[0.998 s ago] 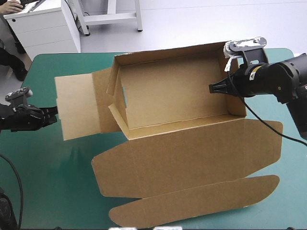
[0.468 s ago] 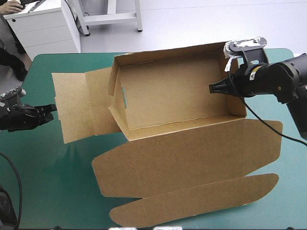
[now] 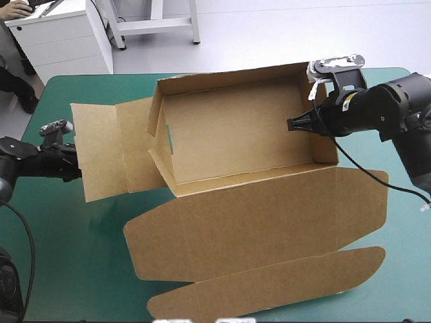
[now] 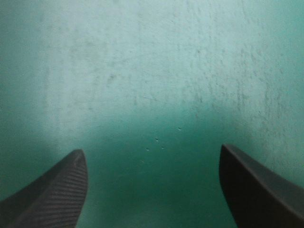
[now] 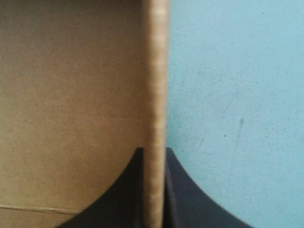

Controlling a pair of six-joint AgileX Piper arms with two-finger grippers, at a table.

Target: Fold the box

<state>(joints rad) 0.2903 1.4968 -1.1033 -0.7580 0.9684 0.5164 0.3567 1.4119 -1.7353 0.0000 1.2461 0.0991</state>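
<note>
Shifted slightly left, the box [image 3: 236, 128] is an open tray, lid [image 3: 256, 215] flat

Outer finger of right claw [image 3: 296, 126] visible beside box [image 3: 229, 128] wall; wall edge blurred.

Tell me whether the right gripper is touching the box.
Touching. The right wrist view shows the box wall pinched between the right gripper and its fingers, with no gap.

My work surface is a table with a teal-green cover [image 3: 74, 256], its far corners rounded. In the left wrist view the cover shows faint scuffs and pale specks [image 4: 156, 140]. In the right wrist view it shows fine scratches [image 5: 202, 140].
</note>
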